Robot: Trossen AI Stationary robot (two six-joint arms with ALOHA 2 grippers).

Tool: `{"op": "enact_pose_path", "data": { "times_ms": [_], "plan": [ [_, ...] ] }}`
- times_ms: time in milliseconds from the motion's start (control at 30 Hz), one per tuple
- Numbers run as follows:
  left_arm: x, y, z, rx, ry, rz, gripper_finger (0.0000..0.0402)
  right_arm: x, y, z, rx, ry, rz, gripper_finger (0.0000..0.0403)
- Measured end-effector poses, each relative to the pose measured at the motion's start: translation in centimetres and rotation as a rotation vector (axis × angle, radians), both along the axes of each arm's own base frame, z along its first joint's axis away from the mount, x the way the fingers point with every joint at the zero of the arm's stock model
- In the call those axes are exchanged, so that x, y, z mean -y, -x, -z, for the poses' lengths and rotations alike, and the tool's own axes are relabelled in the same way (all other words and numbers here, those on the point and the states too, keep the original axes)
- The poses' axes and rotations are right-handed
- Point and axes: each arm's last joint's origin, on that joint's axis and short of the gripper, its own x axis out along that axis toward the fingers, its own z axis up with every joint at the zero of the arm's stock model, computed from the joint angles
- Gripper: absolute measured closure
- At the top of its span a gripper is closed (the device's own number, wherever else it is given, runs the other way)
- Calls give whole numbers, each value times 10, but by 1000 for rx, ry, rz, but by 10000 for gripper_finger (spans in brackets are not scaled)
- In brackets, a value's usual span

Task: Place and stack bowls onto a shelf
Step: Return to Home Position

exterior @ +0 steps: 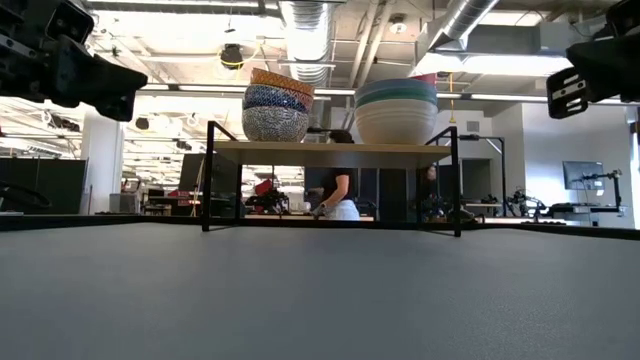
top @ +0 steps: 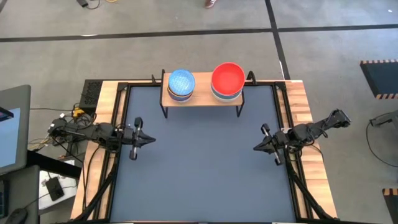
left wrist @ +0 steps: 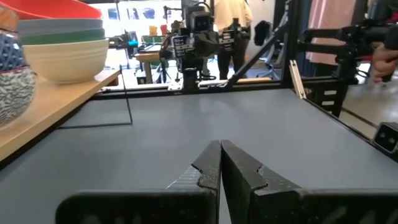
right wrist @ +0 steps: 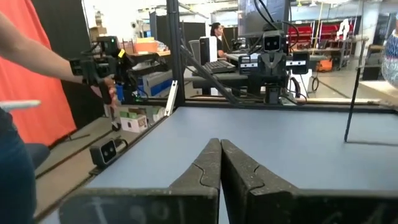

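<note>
The shelf [top: 202, 98], a light-wood plank on thin black legs, stands at the table's far middle. Two stacks of bowls rest on it: the left stack [top: 181, 84] has a light blue patterned bowl on top, the right stack [top: 227, 81] has a red bowl on top over green, grey-blue and cream ones [exterior: 397, 110]. My left gripper [top: 152, 140] hovers shut over the table's left side, pointing level toward the middle. My right gripper [top: 255, 148] hovers shut over the right side, pointing toward the middle. Neither holds anything.
The dark table top [top: 202, 174] spreads between the two arms and in front of the shelf. Wood-edged borders [top: 305, 112] run along both sides. A person [exterior: 338, 195] stands in the room behind the shelf. A hand with a tool [right wrist: 102, 78] shows beyond the table's edge.
</note>
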Motion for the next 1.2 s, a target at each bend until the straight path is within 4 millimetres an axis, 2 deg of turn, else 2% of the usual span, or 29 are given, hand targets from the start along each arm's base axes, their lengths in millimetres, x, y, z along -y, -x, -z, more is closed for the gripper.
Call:
{"op": "enact_pose_path", "data": {
  "times_ms": [167, 467, 1200],
  "plan": [
    [1, 0, 1, -5, -20, 25, 401, 0, 0, 0, 2, 20, 2, 374],
    [0, 0, 1, -4, -44, 5, 401, 0, 0, 1, -28, -72, -2, 368],
    [0, 0, 1, -3, -47, 3, 401, 0, 0, 1, -30, -68, -1, 363]
  ]
}}
